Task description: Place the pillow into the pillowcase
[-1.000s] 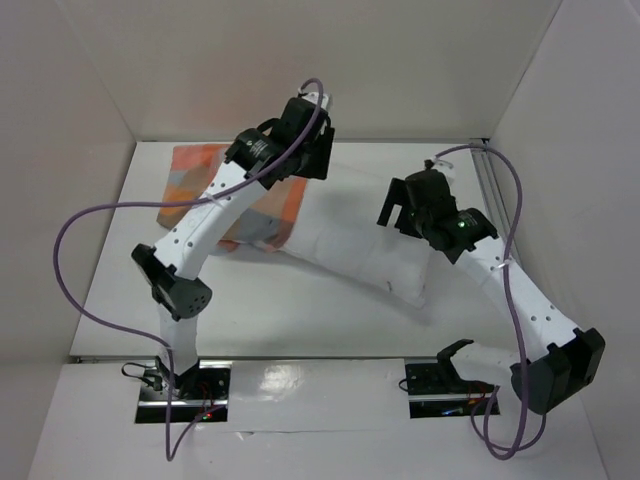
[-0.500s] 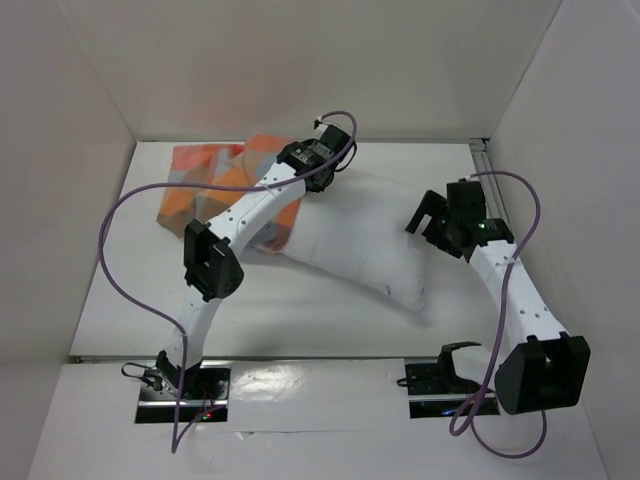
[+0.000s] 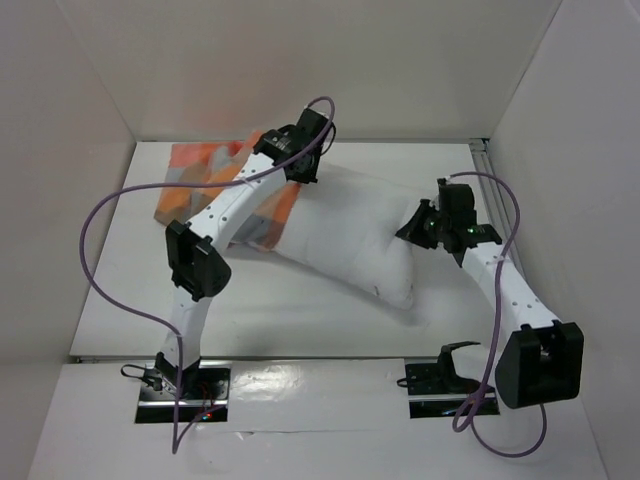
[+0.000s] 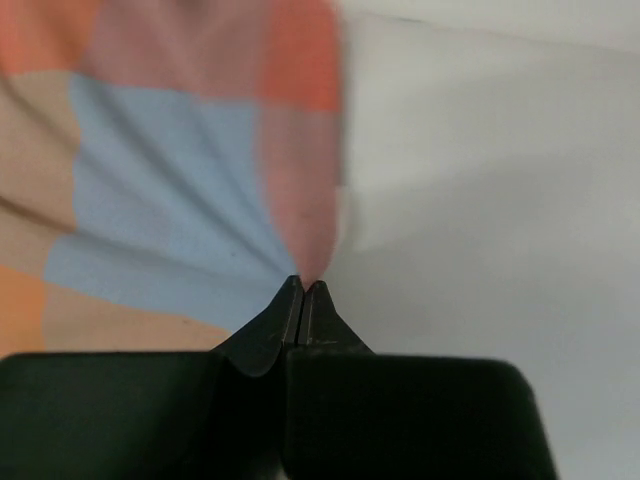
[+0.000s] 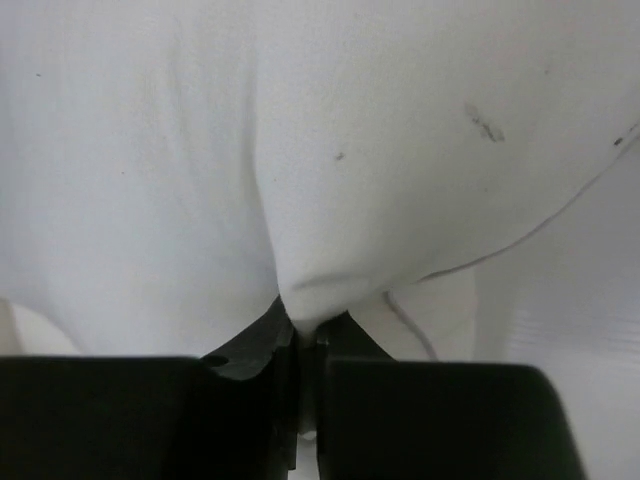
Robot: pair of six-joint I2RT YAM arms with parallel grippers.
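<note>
white walls [image 3: 300, 70] are boxing in a white table [image 3: 280, 325]. on it the pillow [image 3: 350, 240] is lying slantwise across the middle of the overhead frame, plump and almost wholly bare. the pillowcase [image 3: 195, 185], checked in orange, blue-grey and tan, is sitting at upper left, its right edge meeting the pillow's upper-left end. by my reckoning the stuffing is barely beginning: both pieces are being gripped, but nearly all of the pillow is lying outside the sack, and getting it in is all left to do.

the left gripper [image 4: 302, 290] is pinching shut on the pillowcase right at its edge, with folds fanning out from the closed tips. the right gripper [image 5: 305, 322] is nipping a fold of the pillow's white cover, its jaws nearly together with cloth bunching between them.

now the views. the overhead one is giving the layout and how much pillow is showing. but the left arm [image 3: 225, 205] is covering the spot where the two meet, so i cannot tell from there whether any corner is inside. the left wrist camera is showing that edge up close, checked cloth on the left and white on the right, though blurred. the right wrist camera is showing the pinch itself and a thin seam line curving off at right.
</note>
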